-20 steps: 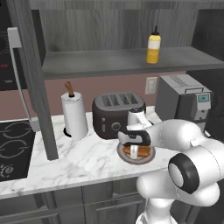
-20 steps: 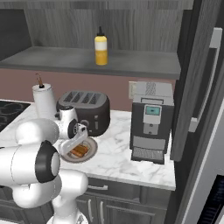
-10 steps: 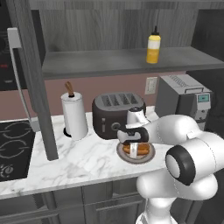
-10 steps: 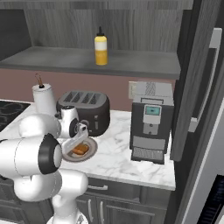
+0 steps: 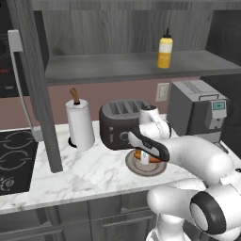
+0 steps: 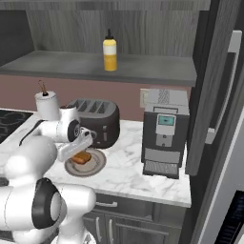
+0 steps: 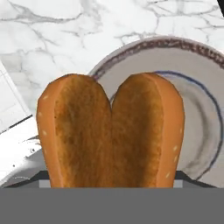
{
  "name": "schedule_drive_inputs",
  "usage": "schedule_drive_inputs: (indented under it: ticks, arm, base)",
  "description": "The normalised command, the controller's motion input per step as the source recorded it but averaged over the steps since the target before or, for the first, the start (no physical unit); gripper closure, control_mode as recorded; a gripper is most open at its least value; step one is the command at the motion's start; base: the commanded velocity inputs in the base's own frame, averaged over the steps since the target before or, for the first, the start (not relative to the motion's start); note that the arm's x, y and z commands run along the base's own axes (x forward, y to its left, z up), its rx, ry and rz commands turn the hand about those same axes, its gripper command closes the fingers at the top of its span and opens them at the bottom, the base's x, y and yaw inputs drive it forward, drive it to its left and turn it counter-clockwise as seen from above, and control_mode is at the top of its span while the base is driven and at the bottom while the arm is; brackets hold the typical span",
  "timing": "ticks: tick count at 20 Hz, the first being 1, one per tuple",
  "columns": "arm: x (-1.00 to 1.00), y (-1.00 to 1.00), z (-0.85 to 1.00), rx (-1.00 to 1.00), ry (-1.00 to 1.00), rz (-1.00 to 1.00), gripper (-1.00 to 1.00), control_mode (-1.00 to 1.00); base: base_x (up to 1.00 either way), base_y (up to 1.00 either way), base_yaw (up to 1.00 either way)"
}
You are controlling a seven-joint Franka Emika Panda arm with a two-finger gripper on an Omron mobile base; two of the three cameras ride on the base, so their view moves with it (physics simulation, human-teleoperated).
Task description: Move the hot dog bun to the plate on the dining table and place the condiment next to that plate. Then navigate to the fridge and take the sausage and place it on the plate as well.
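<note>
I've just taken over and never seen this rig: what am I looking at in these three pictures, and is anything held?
A white robot arm works at a kitchen counter. Two pictures come from cameras behind it, left and right; the third looks along its gripper. The gripper is down at the bun, which is split open and lifted just above a plate. The bun is gripped between the fingers. Behind stand a toaster, paper towels and a coffee machine; the condiment is on the shelf.

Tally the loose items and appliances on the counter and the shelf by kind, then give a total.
Hot dog bun: 1
Plate: 1
Condiment bottle: 1
Toaster: 1
Paper towel roll: 1
Coffee machine: 1
Total: 6
</note>
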Motion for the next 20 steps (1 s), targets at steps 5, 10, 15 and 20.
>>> schedule_drive_inputs:
  ticks: [5,10,15,20]
  arm:
    - [-0.36,-0.04,1.00,0.00,0.00,-0.11,1.00,-1.00]
    - [-0.34,-0.03,1.00,0.00,0.00,-0.09,1.00,-1.00]
    - [-0.36,-0.05,1.00,0.00,0.00,-0.08,1.00,-1.00]
    - [-0.48,-0.08,0.94,0.00,0.00,-0.06,1.00,-1.00]
  base:
    - [0.00,0.00,0.00]
    - [0.00,0.00,0.00]
    - [0.00,0.00,0.00]
    - [0.00,0.00,0.00]
